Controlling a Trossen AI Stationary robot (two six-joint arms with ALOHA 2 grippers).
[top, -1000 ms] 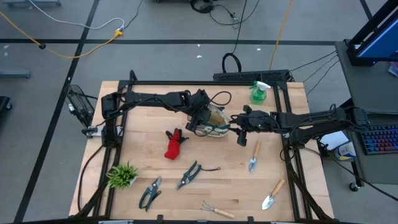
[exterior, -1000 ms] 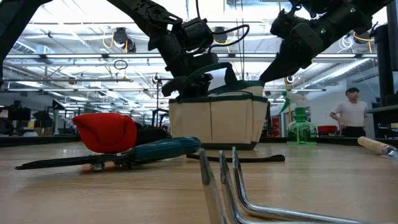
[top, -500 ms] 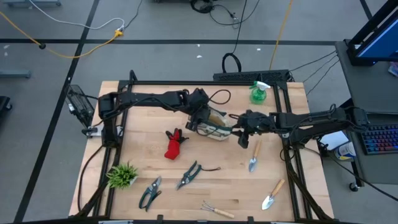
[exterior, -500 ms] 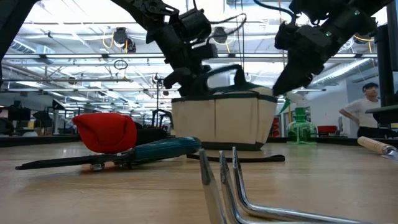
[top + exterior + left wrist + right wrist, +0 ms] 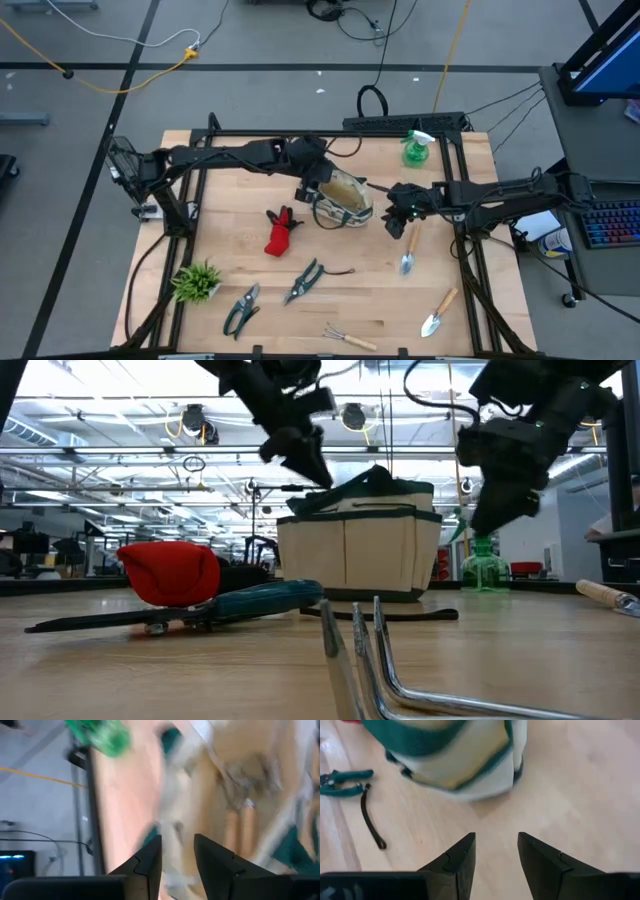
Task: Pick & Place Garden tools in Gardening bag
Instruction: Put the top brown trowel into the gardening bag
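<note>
So the gardening bag sits mid-table toward the back, mouth up, and several tools are still out on the wood. The right gripper hovers just off the bag's right side, and the closest tool to it is the wooden-handled trowel, lying just in front of it with its long axis running roughly front to back, blade toward the table's front edge. That's the right arm's pick if you ask me; the fingers would want to straddle the handle crosswise. Its wrist view shows the fingers parted a modest amount with only bare tabletop between them, nothing held. The left gripper is up at the bag's left rim, fingers a narrow gap apart and empty as far as I can tell.
</note>
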